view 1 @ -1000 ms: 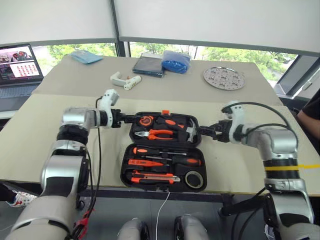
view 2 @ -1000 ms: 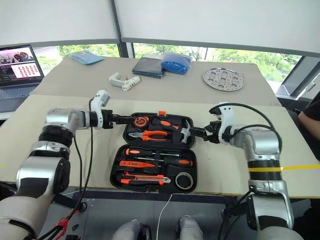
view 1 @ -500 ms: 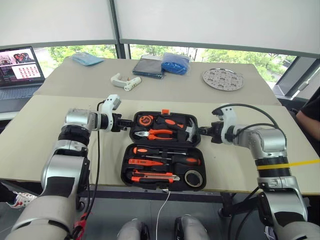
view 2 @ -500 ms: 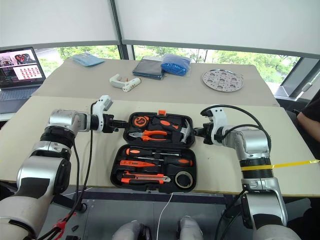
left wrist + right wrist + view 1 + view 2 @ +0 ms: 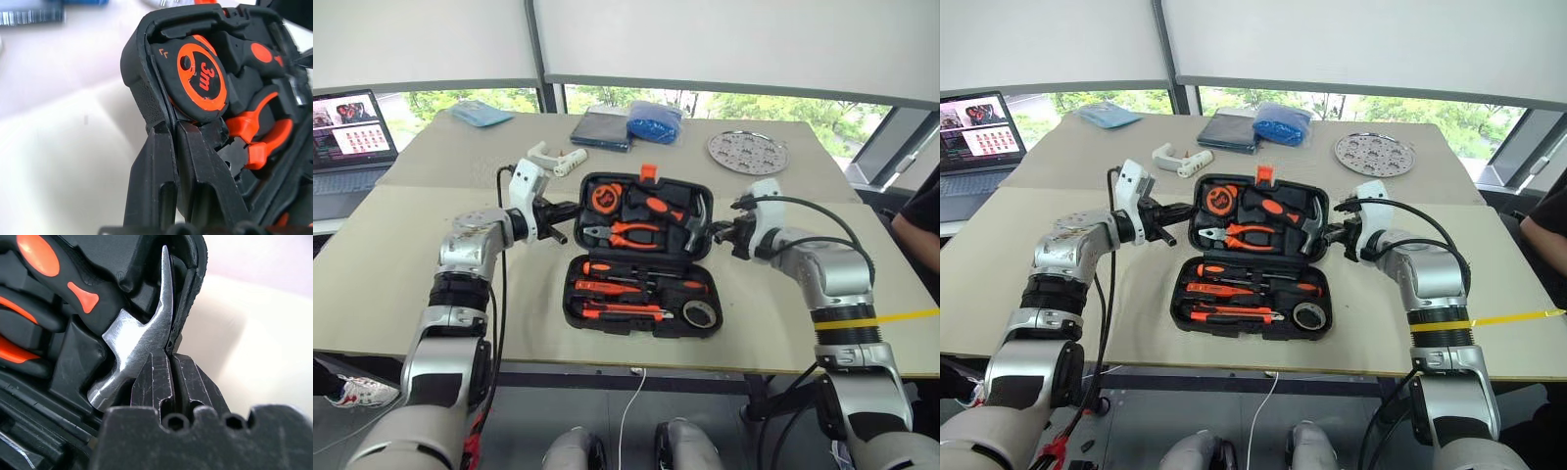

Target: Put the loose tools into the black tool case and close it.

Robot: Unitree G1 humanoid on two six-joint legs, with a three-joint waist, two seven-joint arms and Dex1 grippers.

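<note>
The black tool case (image 5: 569, 302) lies open on the table, its lid (image 5: 646, 182) tilted up off the surface, orange latch (image 5: 649, 172) on top. My left gripper (image 5: 570, 208) is shut on the lid's left edge, seen close up in the left wrist view (image 5: 168, 129) next to a tape measure (image 5: 201, 78). On the lid's right edge my right gripper (image 5: 717, 231) is shut, beside the hammer head (image 5: 132, 338). Two screwdrivers (image 5: 636, 269), a utility knife (image 5: 622, 311) and a tape roll (image 5: 703, 313) rest in the base's recesses.
Behind the case lie a white pistol-shaped tool (image 5: 553, 160), a dark flat pouch (image 5: 603, 129), a blue bag (image 5: 654, 122) and a round perforated metal plate (image 5: 748, 153). A laptop (image 5: 347, 122) stands far left. A person sits at the right edge (image 5: 920, 220).
Both grippers went from open to shut on the lid's side edges, then rose. The lid, flat on the table before, now tilts up.
</note>
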